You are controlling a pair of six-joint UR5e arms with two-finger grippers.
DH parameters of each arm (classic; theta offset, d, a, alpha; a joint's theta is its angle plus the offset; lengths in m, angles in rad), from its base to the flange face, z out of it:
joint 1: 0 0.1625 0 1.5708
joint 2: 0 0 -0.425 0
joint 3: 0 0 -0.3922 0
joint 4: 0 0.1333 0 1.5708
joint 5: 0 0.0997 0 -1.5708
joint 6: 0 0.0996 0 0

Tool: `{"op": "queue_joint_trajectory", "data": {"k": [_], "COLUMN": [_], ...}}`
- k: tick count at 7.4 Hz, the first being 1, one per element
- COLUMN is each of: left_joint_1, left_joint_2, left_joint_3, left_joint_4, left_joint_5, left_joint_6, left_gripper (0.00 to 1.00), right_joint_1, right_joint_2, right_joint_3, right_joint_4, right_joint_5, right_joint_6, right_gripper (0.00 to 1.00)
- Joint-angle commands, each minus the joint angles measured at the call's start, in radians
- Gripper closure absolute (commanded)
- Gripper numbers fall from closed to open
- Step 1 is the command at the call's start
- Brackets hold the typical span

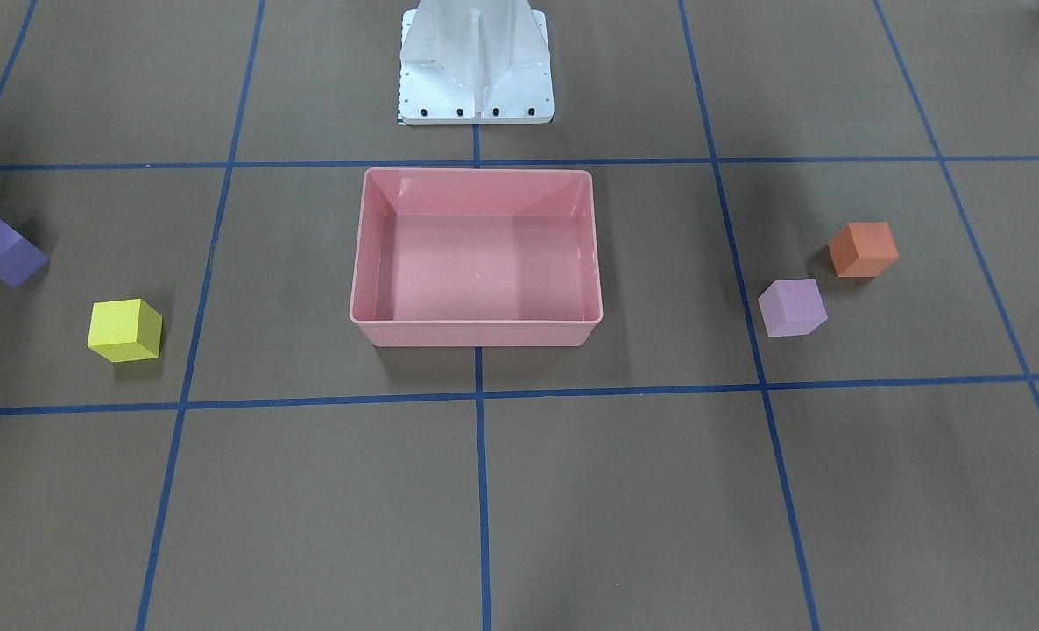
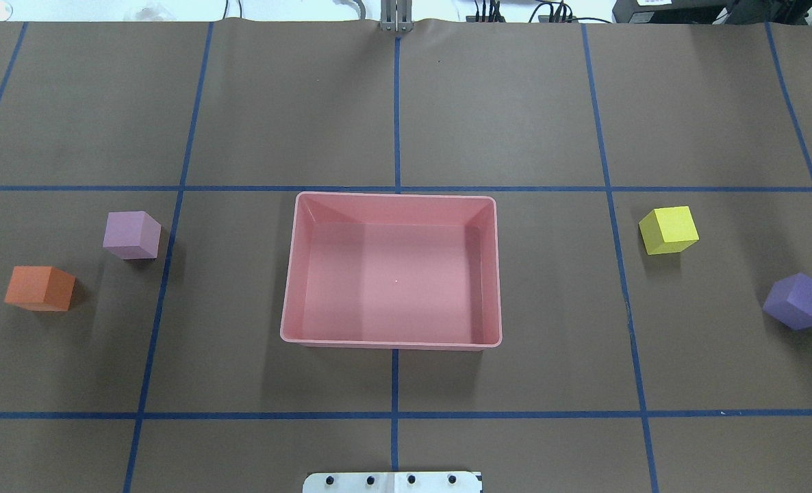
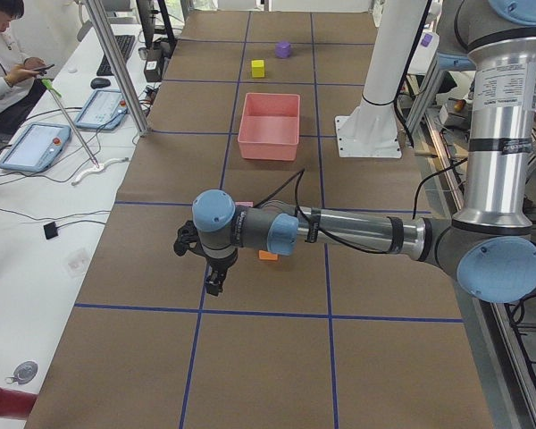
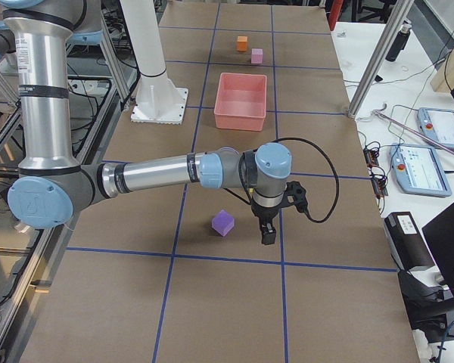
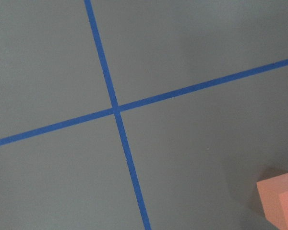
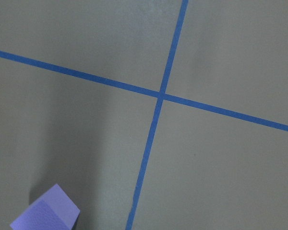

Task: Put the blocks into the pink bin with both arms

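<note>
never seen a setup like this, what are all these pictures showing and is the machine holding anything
A two-armed robot stands at a table. Two pictures look down, one from behind it, one facing it; two look along the table from its ends; two come from wrist cameras. The pink bin is empty. The orange block and lilac block lie on the robot's left, the yellow block and purple block on its right. The left gripper hangs near the orange block, the right gripper near the purple one. Nothing is held: all four blocks rest on the table.
</note>
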Motion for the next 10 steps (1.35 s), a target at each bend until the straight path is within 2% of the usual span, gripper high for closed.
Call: {"op": "queue_joint_trajectory", "data": {"k": [1,3,5,6,7,10], "left_joint_1": [0.015,0.029,0.032,0.032,0.032,0.041], "left_joint_2": [-0.041,-0.041,-0.041,-0.041,-0.041,-0.041], "left_joint_3": [0.012,0.012,0.015,0.018,0.020,0.020], "left_joint_4": [-0.004,-0.004,-0.004,-0.004,-0.004,-0.004], "left_joint_5": [-0.006,-0.008,-0.008,-0.008,-0.008,-0.008], "left_joint_6": [-0.026,-0.026,-0.029,-0.032,-0.033,-0.033], "left_gripper": [0.00,0.00,0.00,0.00,0.00,0.00], "right_joint_1": [-0.134,-0.307,-0.463,-0.545,-0.577,-0.610], "right_joint_2": [0.001,0.025,0.099,0.110,0.110,0.110], "right_joint_3": [0.004,0.001,-0.006,-0.008,-0.009,-0.034], "right_joint_4": [0.180,0.348,0.354,0.355,0.357,0.358], "right_joint_5": [0.011,-0.016,-0.088,-0.161,-0.186,-0.197], "right_joint_6": [0.287,0.603,0.769,0.829,0.834,0.834], "right_gripper": [0.00,0.00,0.00,0.00,0.00,0.00]}}
